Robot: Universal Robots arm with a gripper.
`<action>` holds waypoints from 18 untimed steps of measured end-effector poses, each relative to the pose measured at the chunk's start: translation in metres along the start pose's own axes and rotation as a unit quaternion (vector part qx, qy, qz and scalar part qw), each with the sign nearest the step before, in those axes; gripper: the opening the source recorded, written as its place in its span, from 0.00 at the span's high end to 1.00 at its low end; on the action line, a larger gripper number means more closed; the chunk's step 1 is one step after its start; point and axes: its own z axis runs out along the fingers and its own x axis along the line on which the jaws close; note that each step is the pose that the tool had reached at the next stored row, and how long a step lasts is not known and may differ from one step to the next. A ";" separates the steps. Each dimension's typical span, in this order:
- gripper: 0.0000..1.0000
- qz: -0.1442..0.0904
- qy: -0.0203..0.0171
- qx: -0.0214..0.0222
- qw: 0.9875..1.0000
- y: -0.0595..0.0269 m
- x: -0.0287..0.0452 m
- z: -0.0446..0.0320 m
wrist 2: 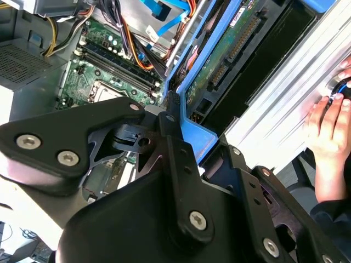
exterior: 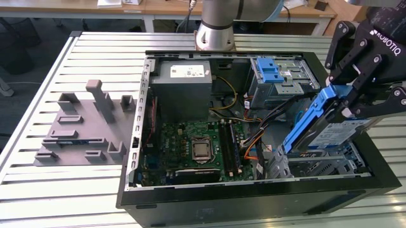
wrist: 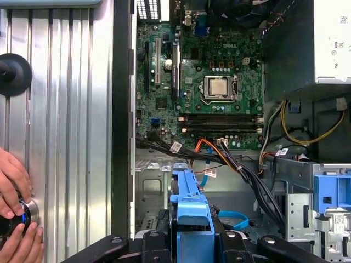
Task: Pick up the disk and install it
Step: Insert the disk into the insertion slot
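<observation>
My gripper (exterior: 356, 108) is shut on the disk (exterior: 333, 130), a silver drive in a blue carrier. The disk hangs tilted, one end down, over the grey metal bay (exterior: 317, 167) in the near corner of the open computer case (exterior: 254, 202) at the exterior view's right. Whether its lower end touches the bay I cannot tell. In the first wrist view the blue carrier (wrist: 191, 208) stands up between the black fingers (wrist: 156, 244), above the bay floor. The second wrist view has the disk's green circuit-board underside (wrist 2: 219, 57) and the carrier's blue edge (wrist 2: 196, 136).
Inside the case lie the motherboard (exterior: 197, 147), a grey power supply (exterior: 184, 88), a drive cage with a blue latch (exterior: 273, 71) and loose cables (wrist: 241, 170). A grey fixture (exterior: 82, 128) stands on the slatted table. A person's hands (wrist: 13, 189) rest on a knob beside the case.
</observation>
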 end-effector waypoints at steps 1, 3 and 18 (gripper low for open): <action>0.63 0.000 0.000 0.000 1.000 0.0000 0.0003 0.0002; 0.63 0.000 0.000 0.000 1.000 0.0000 0.0007 0.0006; 0.63 0.000 0.000 0.000 1.000 -0.0017 0.0017 0.0063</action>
